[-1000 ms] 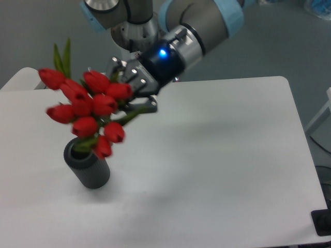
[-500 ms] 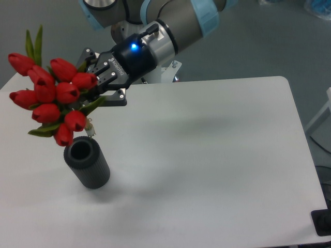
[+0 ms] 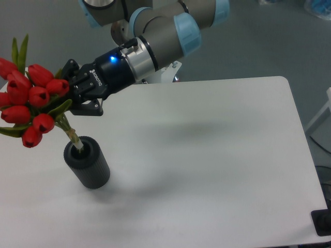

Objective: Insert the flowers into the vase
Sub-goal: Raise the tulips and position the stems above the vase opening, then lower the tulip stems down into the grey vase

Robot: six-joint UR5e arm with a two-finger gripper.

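The flowers (image 3: pixel 28 101), a bunch of red tulip buds with green leaves, hang tilted at the far left. Their thin stems (image 3: pixel 72 137) slant down, and the lower end sits inside the round opening of the vase (image 3: pixel 87 162). The vase is a dark ribbed cylinder that leans slightly on the white table. My gripper (image 3: pixel 70 98) reaches in from the right and is shut on the flowers just below the buds, above and a little left of the vase mouth.
The white table (image 3: pixel 207 155) runs right to a rounded corner near the top right. The arm's base (image 3: pixel 155 72) stands behind the table's back edge. A dark object (image 3: pixel 323 222) sits at the lower right corner.
The gripper has carried the flowers further left and tipped them more upright. The stems, which were hanging clear of the vase, now reach into its opening.
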